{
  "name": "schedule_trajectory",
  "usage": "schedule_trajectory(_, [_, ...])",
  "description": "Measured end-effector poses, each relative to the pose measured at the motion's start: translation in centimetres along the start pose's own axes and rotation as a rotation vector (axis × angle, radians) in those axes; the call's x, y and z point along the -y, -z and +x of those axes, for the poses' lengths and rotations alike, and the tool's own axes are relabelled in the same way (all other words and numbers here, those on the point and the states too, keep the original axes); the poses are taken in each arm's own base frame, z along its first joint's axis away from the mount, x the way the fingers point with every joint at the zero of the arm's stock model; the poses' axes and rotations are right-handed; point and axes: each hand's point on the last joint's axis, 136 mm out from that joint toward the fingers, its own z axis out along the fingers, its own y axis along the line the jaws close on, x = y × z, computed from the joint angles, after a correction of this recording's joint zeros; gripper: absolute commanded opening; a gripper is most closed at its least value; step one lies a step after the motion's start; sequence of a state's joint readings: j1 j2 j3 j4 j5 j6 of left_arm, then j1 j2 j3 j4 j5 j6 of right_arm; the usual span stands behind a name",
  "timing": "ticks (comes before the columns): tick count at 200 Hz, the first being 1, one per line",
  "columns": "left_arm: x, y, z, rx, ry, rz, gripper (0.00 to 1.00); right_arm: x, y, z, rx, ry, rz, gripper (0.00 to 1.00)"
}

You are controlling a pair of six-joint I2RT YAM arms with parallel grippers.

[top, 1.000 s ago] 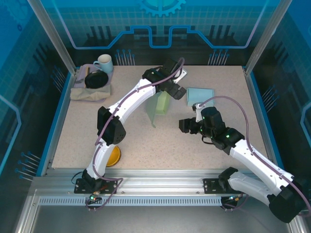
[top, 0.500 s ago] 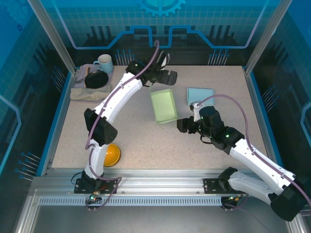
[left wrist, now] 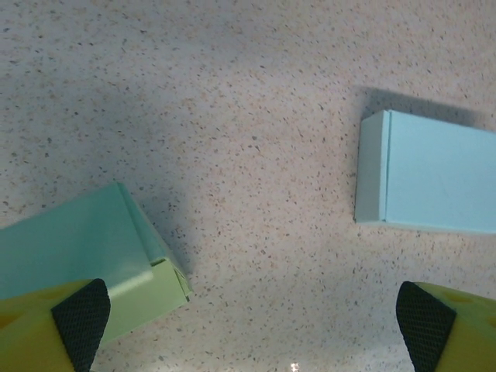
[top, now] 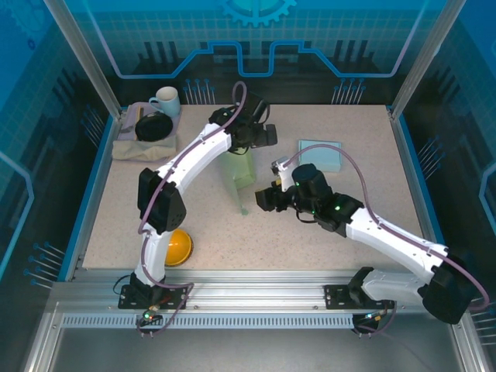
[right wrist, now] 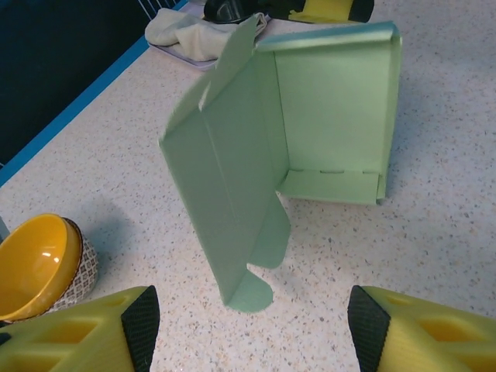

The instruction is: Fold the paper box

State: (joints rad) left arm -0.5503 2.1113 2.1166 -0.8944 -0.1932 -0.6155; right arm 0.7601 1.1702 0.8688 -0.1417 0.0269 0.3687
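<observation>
The paper box [top: 237,173] is pale green card and stands on edge mid-table, its lid panel [right wrist: 225,186] upright and its tray part [right wrist: 333,116] open toward my right wrist camera. A rounded flap [right wrist: 260,293] rests on the table just ahead of my right gripper [right wrist: 252,329], which is open with nothing between its fingers. In the top view the right gripper [top: 263,199] sits just right of the box. My left gripper [top: 262,136] hovers behind the box, open wide and empty. From the left wrist, the box corner [left wrist: 101,256] shows beside the left finger pad [left wrist: 77,318].
A folded light-blue box [top: 321,155] lies right of the green one, also in the left wrist view as the blue box [left wrist: 434,182]. A yellow bowl [top: 178,246] sits at the near left. A mug [top: 165,101] and black object [top: 153,126] rest on a towel [top: 143,149] at the far left.
The green box lay flat half a second ago and now stands on edge, further left. My right gripper has moved left up to it, jaws slightly narrower. The left gripper shifted slightly left.
</observation>
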Motion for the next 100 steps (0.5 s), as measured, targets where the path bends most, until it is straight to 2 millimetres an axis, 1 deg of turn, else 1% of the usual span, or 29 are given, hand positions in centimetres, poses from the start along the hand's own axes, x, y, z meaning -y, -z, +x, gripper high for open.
schedule_trajectory(16, [-1.1,0.7,-1.3,0.023,0.032,-0.007,0.99,-0.2,0.2,-1.1,0.021,0.017,0.004,0.68])
schedule_trajectory(27, [-2.2,2.0,-2.5,0.057,0.051,-0.016,0.99,-0.2,0.4,-1.8,0.036,0.031,0.014,0.68])
schedule_trajectory(37, [-3.2,3.7,-3.5,0.094,0.061,-0.023,0.99,-0.1,0.6,-1.9,0.039,0.040,0.023,0.69])
schedule_trajectory(42, [-3.8,4.9,-3.9,0.116,0.065,-0.027,0.99,0.1,0.7,-1.8,0.038,0.048,0.033,0.69])
schedule_trajectory(56, [-5.1,8.2,-4.1,0.168,0.073,-0.023,0.99,0.4,1.1,-1.6,0.032,0.062,0.052,0.69])
schedule_trajectory(66, [-5.8,10.8,-3.2,0.200,0.073,-0.010,0.98,0.6,1.5,-1.5,0.034,0.070,0.066,0.69])
schedule_trajectory(70, [-6.1,11.5,-2.8,0.211,0.072,-0.007,0.98,0.7,1.7,-1.5,0.036,0.072,0.071,0.69])
schedule_trajectory(73, [-6.4,12.3,-2.1,0.219,0.069,-0.003,0.98,0.8,1.9,-1.5,0.039,0.075,0.078,0.69])
schedule_trajectory(80, [-6.8,13.4,-0.8,0.235,0.061,0.007,0.98,1.1,2.2,-1.3,0.040,0.078,0.089,0.70])
schedule_trajectory(84, [-7.0,13.8,0.0,0.237,0.054,0.009,0.97,1.2,2.4,-1.1,0.042,0.078,0.095,0.70])
schedule_trajectory(92, [-7.3,14.4,2.4,0.237,0.035,0.022,0.97,1.5,2.8,-0.7,0.041,0.079,0.109,0.70])
schedule_trajectory(94, [-7.3,14.5,2.8,0.238,0.033,0.025,0.97,1.6,2.9,-0.6,0.040,0.081,0.113,0.70])
schedule_trajectory(100, [-7.4,14.4,4.8,0.227,0.015,0.033,0.97,1.8,3.1,-0.3,0.036,0.082,0.120,0.70])
